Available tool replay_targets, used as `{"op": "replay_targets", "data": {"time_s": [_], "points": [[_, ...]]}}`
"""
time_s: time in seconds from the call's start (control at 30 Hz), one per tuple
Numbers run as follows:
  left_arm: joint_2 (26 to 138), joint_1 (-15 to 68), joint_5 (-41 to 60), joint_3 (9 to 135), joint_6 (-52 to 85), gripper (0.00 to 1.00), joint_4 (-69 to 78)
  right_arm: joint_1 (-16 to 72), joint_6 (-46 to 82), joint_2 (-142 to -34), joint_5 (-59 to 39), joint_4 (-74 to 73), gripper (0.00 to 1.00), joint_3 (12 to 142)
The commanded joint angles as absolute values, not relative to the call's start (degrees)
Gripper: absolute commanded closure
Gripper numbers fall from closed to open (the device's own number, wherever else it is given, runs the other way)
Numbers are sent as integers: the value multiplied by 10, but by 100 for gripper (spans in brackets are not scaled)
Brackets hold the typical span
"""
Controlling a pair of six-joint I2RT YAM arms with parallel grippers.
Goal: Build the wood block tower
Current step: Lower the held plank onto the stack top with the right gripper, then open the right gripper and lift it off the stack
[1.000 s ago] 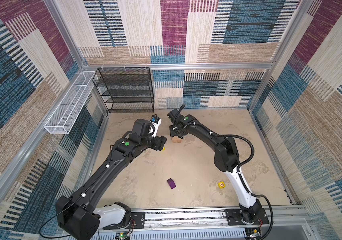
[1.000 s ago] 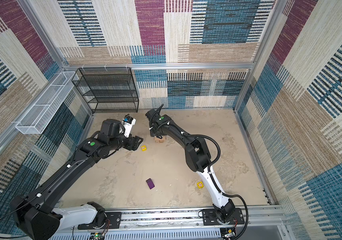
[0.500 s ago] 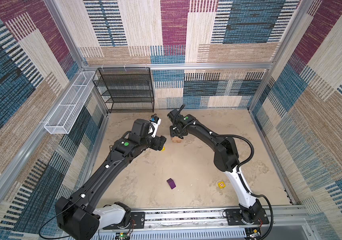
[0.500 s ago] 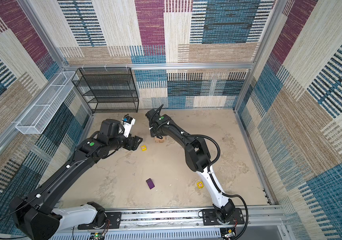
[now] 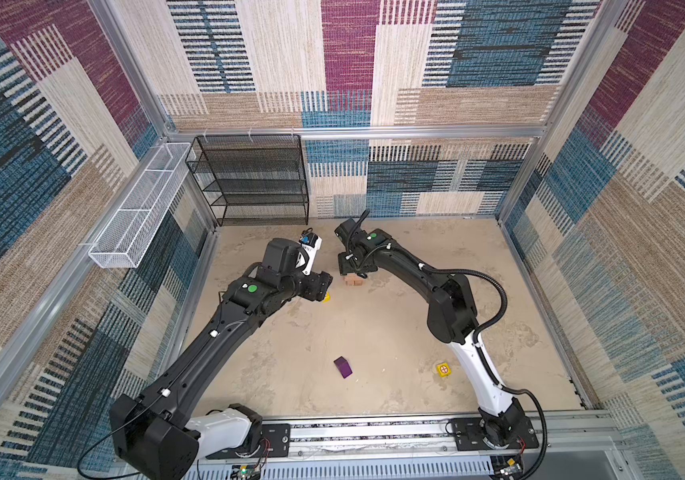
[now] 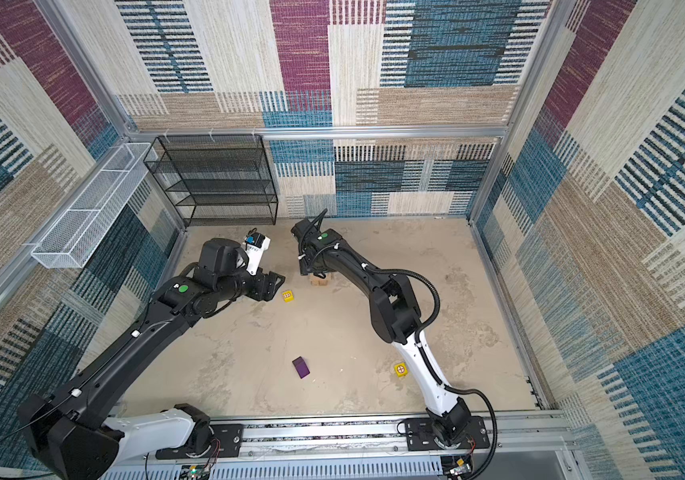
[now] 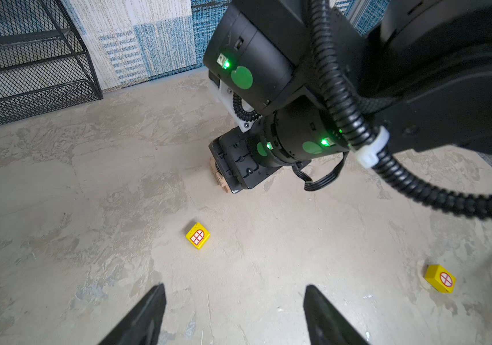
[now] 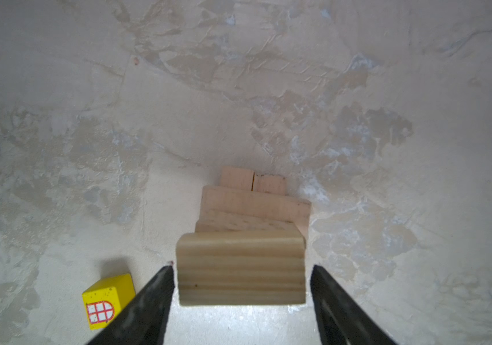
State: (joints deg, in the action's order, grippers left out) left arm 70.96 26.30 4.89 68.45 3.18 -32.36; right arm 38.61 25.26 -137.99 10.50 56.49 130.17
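**Wood block tower with the right pincer parted over its top brick and the left pincer open beside it.**
Top views: the wood block tower (image 5: 353,281) (image 6: 319,281) stands on the bench (image 5: 374,328) towards the far wall, under the right pincer (image 5: 354,271). The left pincer (image 6: 276,280) hovers near it, with the window-printed yellow cube (image 6: 288,295) just beside. The purple roof block (image 5: 343,367) and the crossed-circle yellow cube (image 5: 443,369) lie well apart, nearer the rail. Compared with the earlier top views, neither arm nor any loose block has visibly shifted. Left wrist view: the left pincer (image 7: 234,288) is spread wide with nothing between its fingers, and the window cube (image 7: 197,235) lies ahead. Right wrist view: the right pincer (image 8: 240,267) is open, its fingers (image 8: 161,286) flanking the top brick (image 8: 240,286) with a thin gap on each side. Crossed layers of tan bricks (image 8: 253,206) lie beneath.
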Motion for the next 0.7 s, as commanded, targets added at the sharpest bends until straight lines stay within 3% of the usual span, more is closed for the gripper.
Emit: {"op": "replay_targets", "data": {"time_s": [0.0,0.2,0.43,0.67], "points": [[707,262,54,684,36,23,-311,387,254,-1381,105,568,18,1310],[706,261,55,684,36,23,-311,387,254,-1381,107,571,17,1315],[704,260,55,683,37,23,-310,387,257,-1381,107,567,32,1317],[704,259,56,683,36,23,-309,387,261,-1384,110,567,34,1317]]}}
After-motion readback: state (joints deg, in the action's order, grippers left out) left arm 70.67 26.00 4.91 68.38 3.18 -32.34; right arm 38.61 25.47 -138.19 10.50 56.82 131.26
